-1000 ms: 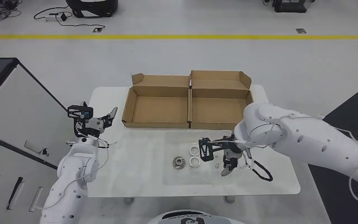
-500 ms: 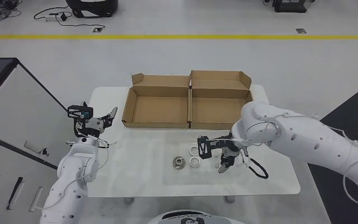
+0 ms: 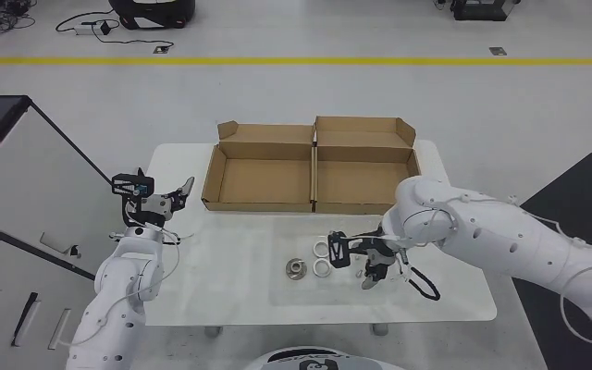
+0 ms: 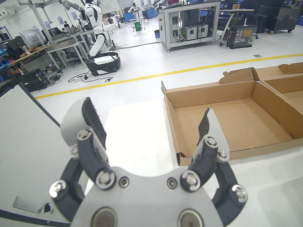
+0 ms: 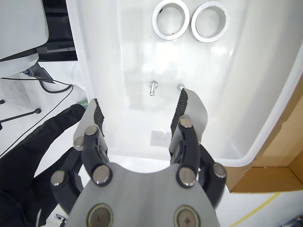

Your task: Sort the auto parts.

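Two metal rings (image 5: 155, 22) lie side by side in a shallow white tray (image 5: 236, 95). A round metal part (image 3: 295, 268) sits next to them, and two small bolts (image 5: 152, 88) lie a little way off. The right gripper (image 5: 139, 98) hangs over the tray with its fingers wide apart and nothing in them, one fingertip just by a bolt. The left gripper (image 4: 146, 106) is spread wide too and holds nothing, well apart near two open cardboard boxes (image 3: 264, 180).

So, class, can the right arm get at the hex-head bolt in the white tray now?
Probably yes: the open right end effector hangs just short of the hex-head bolt, with only bare tray between.
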Tool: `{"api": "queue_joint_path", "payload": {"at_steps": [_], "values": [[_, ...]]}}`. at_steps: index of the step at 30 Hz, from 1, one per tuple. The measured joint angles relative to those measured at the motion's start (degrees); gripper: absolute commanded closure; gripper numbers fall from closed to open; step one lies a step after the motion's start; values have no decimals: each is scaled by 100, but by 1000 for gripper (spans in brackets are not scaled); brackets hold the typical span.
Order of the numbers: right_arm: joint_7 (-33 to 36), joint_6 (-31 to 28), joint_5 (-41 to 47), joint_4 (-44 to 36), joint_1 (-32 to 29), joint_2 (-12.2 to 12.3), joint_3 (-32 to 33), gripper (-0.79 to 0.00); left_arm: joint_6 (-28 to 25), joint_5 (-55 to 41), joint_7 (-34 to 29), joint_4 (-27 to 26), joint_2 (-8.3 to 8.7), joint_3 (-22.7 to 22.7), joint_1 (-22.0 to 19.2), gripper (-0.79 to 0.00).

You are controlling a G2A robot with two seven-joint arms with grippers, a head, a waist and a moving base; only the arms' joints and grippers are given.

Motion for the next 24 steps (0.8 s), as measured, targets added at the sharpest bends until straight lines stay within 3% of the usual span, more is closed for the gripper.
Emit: {"api": "queue_joint_path", "payload": {"at_steps": [10,12,13,24], "values": [[-80,-80,28,137,3,8,0,-526,0,0,0,0,0,0,0,-785],[-69,-69,45,119,-20,12,0,-403,0,0,0,0,0,0,0,-785],[-65,-64,51,116,-30,14,0,-385,0,0,0,0,0,0,0,-785],[-41,-40,23,178,-148,1,0,-382,0,0,0,0,0,0,0,-785]]}}
